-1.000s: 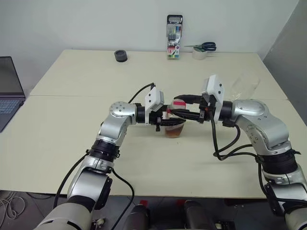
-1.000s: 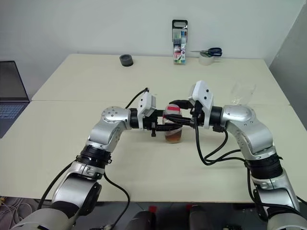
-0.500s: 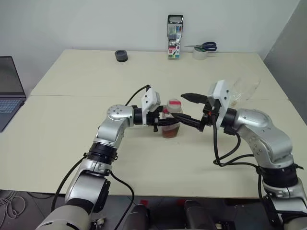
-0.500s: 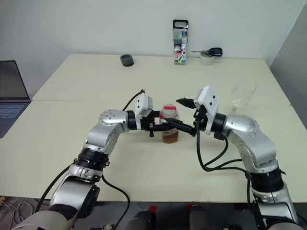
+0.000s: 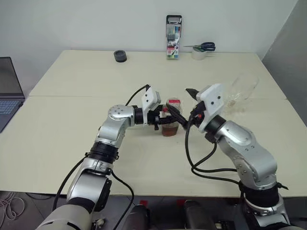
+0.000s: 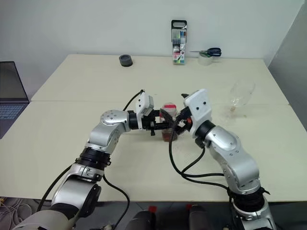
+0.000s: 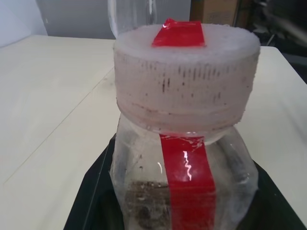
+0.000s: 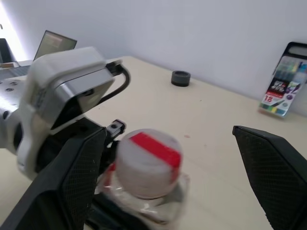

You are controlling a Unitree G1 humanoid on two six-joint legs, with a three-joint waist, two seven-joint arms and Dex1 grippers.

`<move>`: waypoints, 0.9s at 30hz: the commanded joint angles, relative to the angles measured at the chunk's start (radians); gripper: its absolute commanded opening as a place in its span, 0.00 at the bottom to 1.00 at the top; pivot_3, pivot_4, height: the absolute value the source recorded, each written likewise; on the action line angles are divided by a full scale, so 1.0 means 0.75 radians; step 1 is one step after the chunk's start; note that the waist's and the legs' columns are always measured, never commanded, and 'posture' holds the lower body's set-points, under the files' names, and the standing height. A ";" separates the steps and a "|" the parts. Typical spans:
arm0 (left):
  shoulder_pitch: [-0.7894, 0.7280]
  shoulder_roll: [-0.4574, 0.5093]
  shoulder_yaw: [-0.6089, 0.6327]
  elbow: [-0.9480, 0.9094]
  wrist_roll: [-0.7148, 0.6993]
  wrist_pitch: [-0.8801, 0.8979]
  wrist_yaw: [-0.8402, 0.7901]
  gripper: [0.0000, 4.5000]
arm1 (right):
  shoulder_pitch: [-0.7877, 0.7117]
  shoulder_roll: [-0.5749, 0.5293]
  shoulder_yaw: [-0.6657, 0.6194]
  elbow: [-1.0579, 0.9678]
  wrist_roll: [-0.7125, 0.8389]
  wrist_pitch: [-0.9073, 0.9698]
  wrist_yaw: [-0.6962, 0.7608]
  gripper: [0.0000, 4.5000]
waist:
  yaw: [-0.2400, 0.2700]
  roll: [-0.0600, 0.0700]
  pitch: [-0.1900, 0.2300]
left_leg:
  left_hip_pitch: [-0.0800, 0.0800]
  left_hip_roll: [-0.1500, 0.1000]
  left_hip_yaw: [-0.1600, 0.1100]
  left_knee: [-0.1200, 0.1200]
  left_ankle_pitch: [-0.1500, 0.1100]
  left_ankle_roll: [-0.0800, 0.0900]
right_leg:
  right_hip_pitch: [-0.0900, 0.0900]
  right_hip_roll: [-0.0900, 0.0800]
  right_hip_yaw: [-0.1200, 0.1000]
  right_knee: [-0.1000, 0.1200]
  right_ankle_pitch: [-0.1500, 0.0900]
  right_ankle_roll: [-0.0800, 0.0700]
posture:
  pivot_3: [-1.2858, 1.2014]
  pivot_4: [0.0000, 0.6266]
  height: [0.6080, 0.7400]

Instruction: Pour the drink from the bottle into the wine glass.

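Clear plastic bottle [image 5: 171, 118] upright near table centre, clamped at the body by the left gripper [image 5: 164, 119], jaws closed on it. White cap [image 7: 184, 76] with red strip in place; amber drink [image 5: 170, 130] low in the bottle. Right gripper [image 8: 168, 191] poised at the cap with jaws spread wide to either side, holding nothing. Judged stage: cap removal not yet done; pouring not begun. Wine glass [image 5: 241, 88] well apart at right, no drink visible inside. Cream table [image 5: 72, 143], two joined panels. At the far edge: black tape roll [image 5: 121, 56], marker pack [image 5: 173, 37], scissors [image 5: 204, 46] on white tape roll [image 5: 198, 53]. Laptop [image 5: 8, 88] at left; pale wall [image 5: 96, 24] behind.
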 commanded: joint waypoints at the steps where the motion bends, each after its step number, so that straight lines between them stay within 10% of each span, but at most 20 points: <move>1: -0.040 -0.009 0.009 -0.021 -0.004 -0.034 0.005 0.40 | 0.000 0.022 -0.001 -0.075 0.011 0.021 -0.016 1.00 | 0.000 0.000 0.000 | 0.000 0.000 0.000 0.000 0.000 0.000 | 0.000 0.000 0.000 0.000 0.000 0.000 | 0.52 0.24 1.00; 12: -0.033 -0.012 0.006 -0.046 0.002 -0.025 0.008 0.40 | -0.049 0.122 0.006 0.064 -0.130 -0.060 -0.132 1.00 | -0.002 0.000 0.000 | 0.000 0.000 0.000 0.000 0.000 0.000 | 0.000 0.000 0.000 0.000 0.000 0.000 | 0.52 0.24 1.00; 21: -0.026 -0.003 0.004 -0.064 0.000 -0.018 0.010 0.40 | -0.028 0.130 0.010 0.074 -0.137 -0.053 -0.108 0.45 | -0.002 0.000 0.000 | 0.000 0.000 0.000 0.000 0.000 0.000 | 0.000 0.000 0.000 0.000 0.000 0.000 | 0.52 0.24 1.00; 27: -0.025 0.006 -0.002 -0.076 -0.003 -0.009 -0.007 0.40 | -0.020 0.076 0.024 0.081 -0.049 -0.126 0.075 0.41 | -0.002 0.000 0.000 | 0.000 0.000 0.000 0.000 0.000 0.000 | 0.000 0.000 0.000 0.000 0.000 0.000 | 0.52 0.24 1.00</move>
